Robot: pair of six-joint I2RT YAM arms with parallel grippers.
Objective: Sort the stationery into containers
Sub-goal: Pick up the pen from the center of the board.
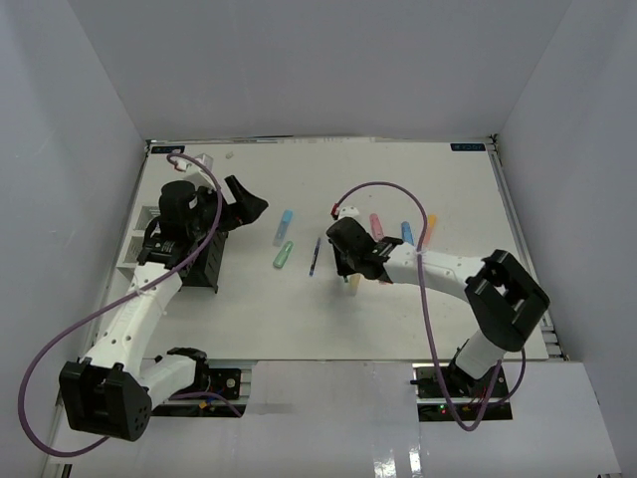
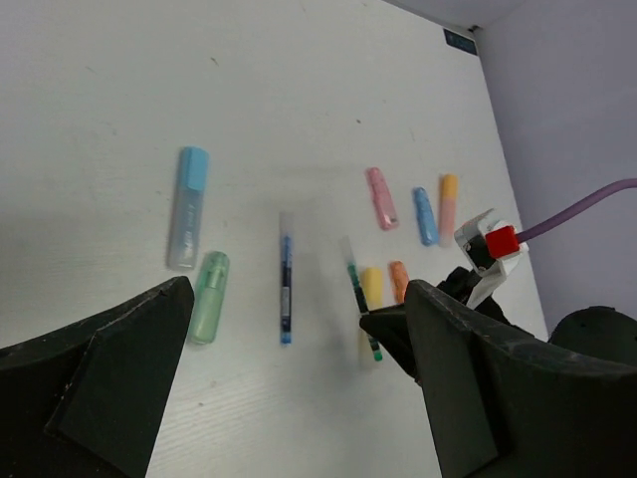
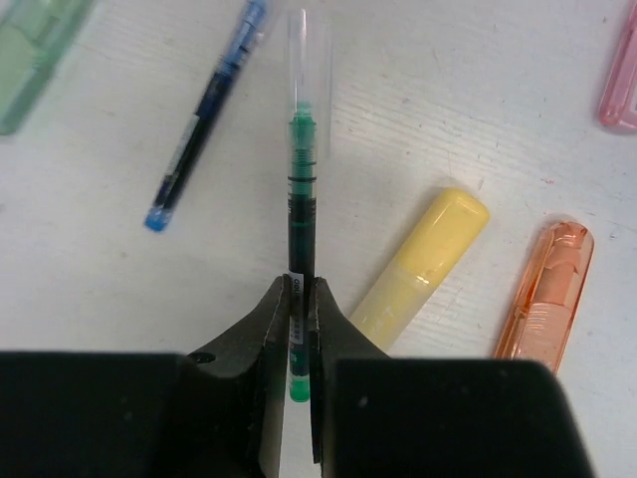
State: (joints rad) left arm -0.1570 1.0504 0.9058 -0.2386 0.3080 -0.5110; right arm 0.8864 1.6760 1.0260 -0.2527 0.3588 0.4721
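Note:
My right gripper [image 3: 302, 299] is shut on the lower end of a thin green pen [image 3: 302, 199], which points away along the table. Beside it lie a yellow marker [image 3: 423, 254] and an orange marker [image 3: 545, 289]. A blue pen [image 2: 286, 289], a green marker [image 2: 210, 297] and a light blue marker [image 2: 189, 207] lie left of it. Farther back lie a pink marker [image 2: 381, 197], a blue marker [image 2: 425, 215] and a pale orange marker [image 2: 448, 204]. My left gripper [image 1: 244, 204] hangs open and holds nothing, beside the black organizer [image 1: 204, 261]. The white tray [image 1: 137, 237] sits left of it.
White walls close the table in on three sides. A small round white thing [image 1: 231, 156] sits near the back edge. My right arm [image 1: 438, 267] stretches in from the right, with its purple cable [image 1: 383, 186] looping over the markers.

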